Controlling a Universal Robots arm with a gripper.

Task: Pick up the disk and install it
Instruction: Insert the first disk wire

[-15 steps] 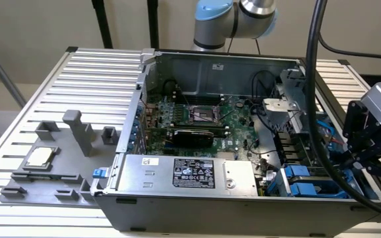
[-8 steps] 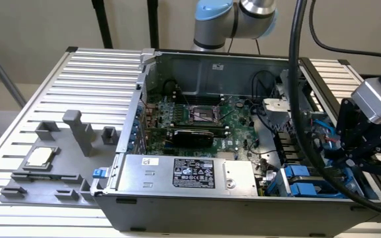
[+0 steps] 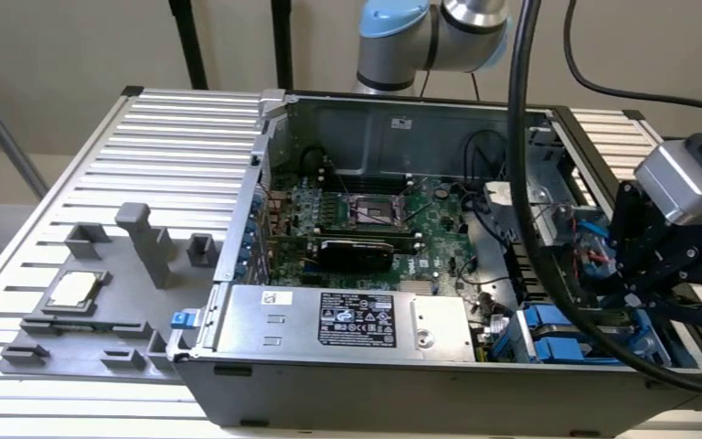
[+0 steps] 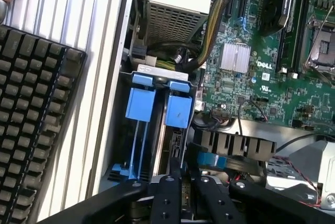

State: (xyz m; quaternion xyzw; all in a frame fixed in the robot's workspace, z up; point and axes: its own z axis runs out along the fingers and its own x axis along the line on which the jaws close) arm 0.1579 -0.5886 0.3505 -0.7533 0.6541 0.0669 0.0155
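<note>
- Exterior view: an open computer case [image 3: 388, 402] lies on a slatted table [image 3: 143, 137]. Its walls stand up around the motherboard [image 3: 364, 215].
- The gripper [image 3: 625, 291] hangs low inside the case by the wall at the exterior view's right. It is over the drive bay in the near corner.
- Two blue carrier ends [image 3: 552, 334] show in that bay. From here I cannot tell which one belongs to the disk.
- Room is tight there. A thick black cable [image 3: 525, 183] crosses in front of the gripper, and the silver box with a black label [image 3: 351, 320] closes off the bay toward the exterior view's left.
- A small square chip [image 3: 70, 291] sits on a grey fixture outside the case, well apart from the gripper.
- Wrist view: the disk [image 4: 177, 130] stands on edge in the bay, just beside a second blue carrier [image 4: 142, 103] and parallel to it.
- Its long axis runs from the gripper [image 4: 186, 179] straight away toward the power supply [image 4: 172, 9], along the case wall. Its blue end faces that way.
- The claw is narrow, its two black fingers [image 4: 166, 200] closed on the near end of the disk's thin edge.
- On one side lie the case wall, then bare slats, then a keyboard [image 4: 31, 119].
- On the other side a blue plug [image 4: 212, 159] and black ribbed housing [image 4: 235, 145] sit just beside the fingers.
- A sleeved cable bundle [image 4: 212, 30] curves past the bay's far end.
</note>
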